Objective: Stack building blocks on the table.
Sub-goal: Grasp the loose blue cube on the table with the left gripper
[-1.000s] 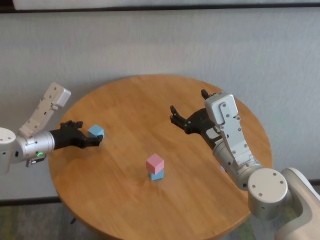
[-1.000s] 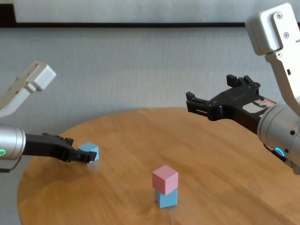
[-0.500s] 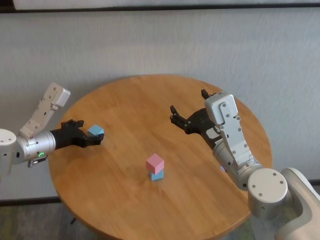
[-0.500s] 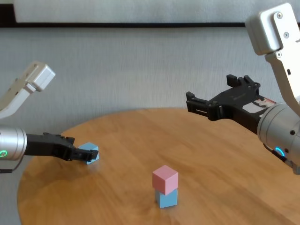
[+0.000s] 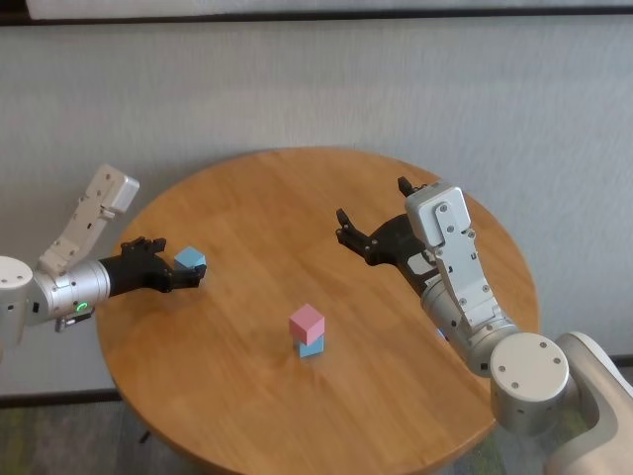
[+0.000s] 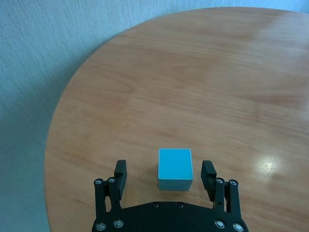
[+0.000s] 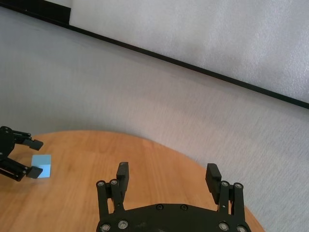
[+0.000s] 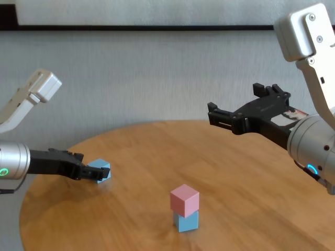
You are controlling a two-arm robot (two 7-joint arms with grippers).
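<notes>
On the round wooden desk (image 5: 396, 327) a pink block (image 5: 307, 322) sits squarely on top of a light blue block (image 5: 311, 346), a small two-high stack near the middle of the desk, a little toward the robot's side. In the chest view the same pair shows, the pink block (image 8: 184, 200) on the blue one (image 8: 186, 221).

A second light blue block (image 5: 189, 260) lies alone on the desk over by its left edge, well apart from the stack. The left gripper (image 5: 176, 272) is down low at the desk there, reaching in from the left, and its fingers (image 6: 208, 173) stand apart with the loose block (image 6: 175, 168) between them. From the left wrist view there is a clear gap on one side of the block and a narrower one on the other; the fingers are not clamped on it, and the block rests flat on the wood.

The right gripper (image 5: 368, 220) hangs in the air above the far right part of the desk, away from both the stack and the loose block. Its fingers (image 7: 211, 177) are spread wide with nothing between them.
</notes>
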